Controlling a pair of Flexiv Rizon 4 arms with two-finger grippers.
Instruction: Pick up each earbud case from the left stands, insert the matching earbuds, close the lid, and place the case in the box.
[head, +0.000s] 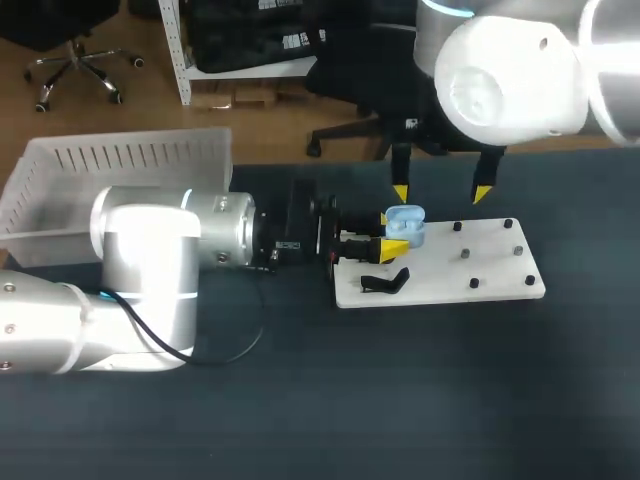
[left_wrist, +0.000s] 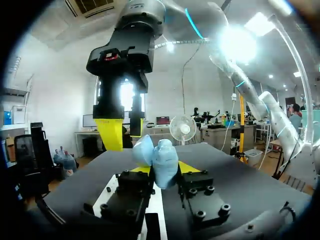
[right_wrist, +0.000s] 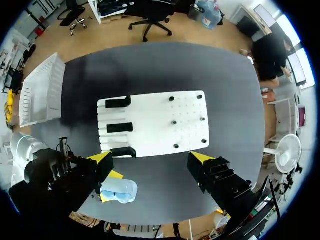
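A light-blue earbud case sits between the yellow fingers of my left gripper, which is shut on it over the left part of the white board. In the left wrist view the case stands with its lid raised between the two fingers of that gripper. My right gripper hangs open above the case and board, its fingers wide apart. Seen from the right wrist, the case lies beside and below one finger of the right gripper, not between the fingers.
The board carries black stands on its left side and several small dark pegs on its right. A white slatted box stands at the table's back left. My left arm stretches across the table in front of it.
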